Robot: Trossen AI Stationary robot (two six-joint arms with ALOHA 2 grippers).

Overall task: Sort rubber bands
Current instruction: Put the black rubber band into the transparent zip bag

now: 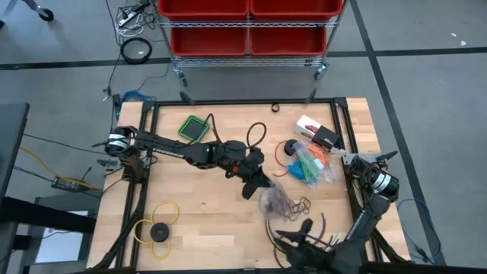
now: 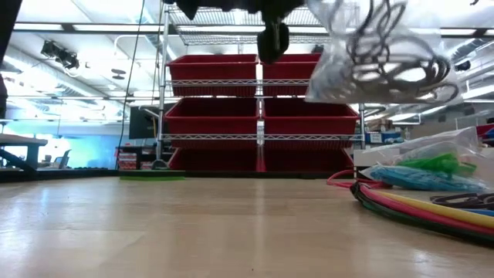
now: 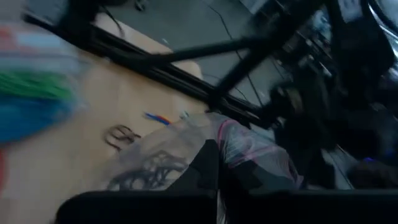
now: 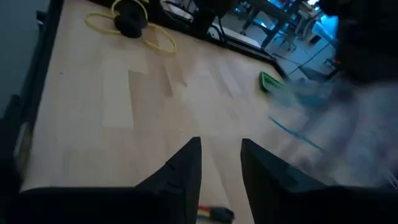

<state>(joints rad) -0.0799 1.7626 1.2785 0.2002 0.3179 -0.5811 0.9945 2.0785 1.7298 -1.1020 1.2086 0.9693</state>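
My left gripper (image 1: 255,183) is over the table's middle, shut on a clear plastic bag (image 1: 278,199) of dark rubber bands (image 2: 386,54). The bag hangs high above the table in the low view. A few dark bands (image 1: 303,204) lie loose on the wood beside it. More clear bags with green, blue and orange bands (image 1: 308,164) lie to the right of the middle. My right gripper (image 4: 221,162) is near the table's front edge (image 1: 295,234). It is open, points toward the left side, and has nothing between its fingers. My left gripper pinches the clear bag by an upper part of its plastic (image 3: 186,134) between its two fingers. The fingers come nearly level from the table's left. The bag hangs beside and below them, clear of the table, with the dark bands bunched inside.
Long multicoloured cables (image 2: 417,208) curve over the near right of the table. A yellow ring with a black disc (image 1: 156,228) lies near left. A green square thing (image 1: 194,127) and a white box (image 1: 308,125) sit at the far side. Red bins (image 1: 247,23) stand beyond the far edge.
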